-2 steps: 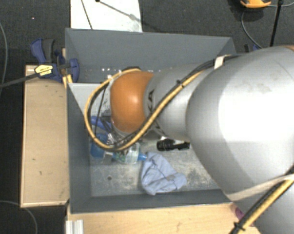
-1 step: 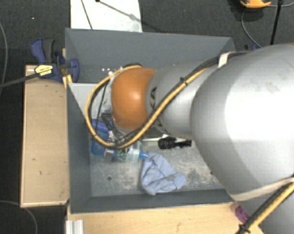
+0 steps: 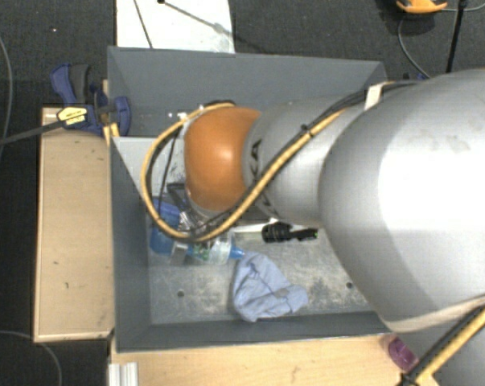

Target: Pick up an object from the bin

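**Gripper set low over blue and clear items, left part of the bin**

Gripper (image 3: 187, 225) is seen under the arm's orange cover (image 3: 218, 158), down near the floor of the grey bin (image 3: 137, 312), at about nine o'clock from the floor's middle. Whether it is open or closed cannot be told, as its working end is masked by the cover and by the yellow cable (image 3: 158, 207) looped round it. No item can be said to be held.

Directly beneath it, a small blue object (image 3: 163, 230) is found at its eight o'clock side, partly covered by the cable. A clear plastic bottle (image 3: 212, 252) with a blue end is laid on its side at five o'clock, touching or just beside the blue object; the gripper is placed over these two.

Farther out, at three o'clock, a white stick (image 3: 247, 230) and a black cylinder (image 3: 289, 232) are lined up end to end under the arm. At five o'clock, near the front wall, a crumpled pale blue cloth (image 3: 262, 290) is spread on the floor, just beside the bottle's blue end.
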